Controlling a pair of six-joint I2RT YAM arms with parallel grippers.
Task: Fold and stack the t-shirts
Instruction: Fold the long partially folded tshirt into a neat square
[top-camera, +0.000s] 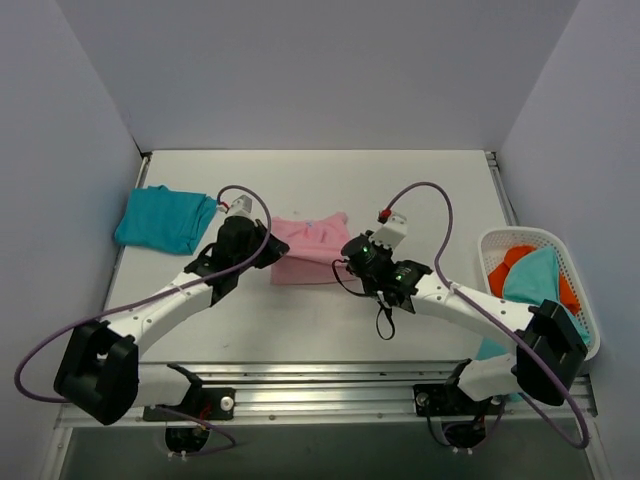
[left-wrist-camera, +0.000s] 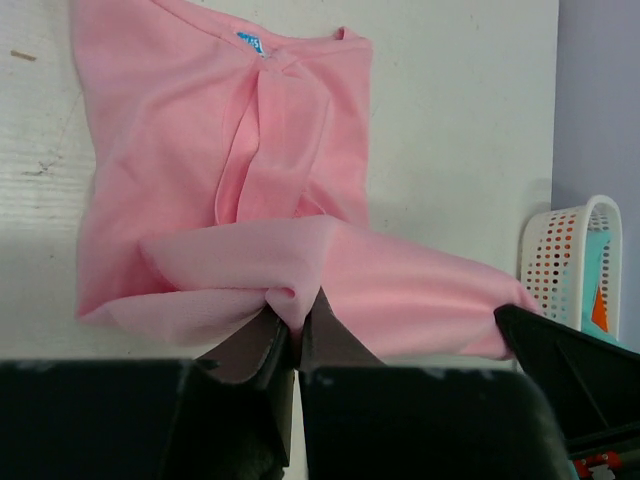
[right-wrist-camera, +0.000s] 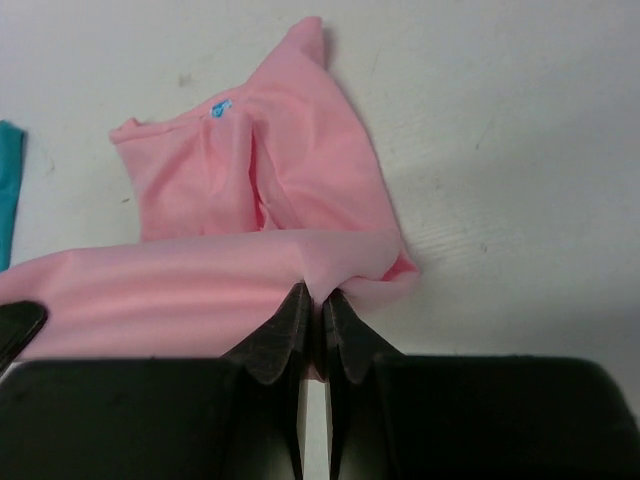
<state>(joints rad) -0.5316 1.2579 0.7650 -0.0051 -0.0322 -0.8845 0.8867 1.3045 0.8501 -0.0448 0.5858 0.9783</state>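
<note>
- Top view: the pink t-shirt (top-camera: 312, 245) lies at the middle of the table (top-camera: 420, 190). Its neckline points to 12 o'clock and its body runs toward 6.
- Its near edge is lifted into a fold whose long axis runs from 9 to 3 o'clock.
- The left gripper (top-camera: 268, 258) meets the 9 o'clock end of that fold, and the right gripper (top-camera: 343, 262) meets the 3 o'clock end.
- A folded teal t-shirt (top-camera: 165, 218) rests at the table's 9 o'clock edge, well apart from the pink one.
- A white lattice basket (top-camera: 520, 235) at 3 o'clock holds teal and orange fabric.
- Left wrist view: the fingers are pressed together on a pinch of pink cloth at 6 o'clock.
- From that pinch a raised band of shirt stretches toward 4 o'clock. The flat part spreads toward 12, with a blue neck label (left-wrist-camera: 250, 42) at the top.
- Right wrist view: the jaws are clamped on the pink fold at 6 o'clock, and the band runs off toward 9.
- The neckline sits near 11 o'clock, and one corner of the shirt points to 12.
</note>
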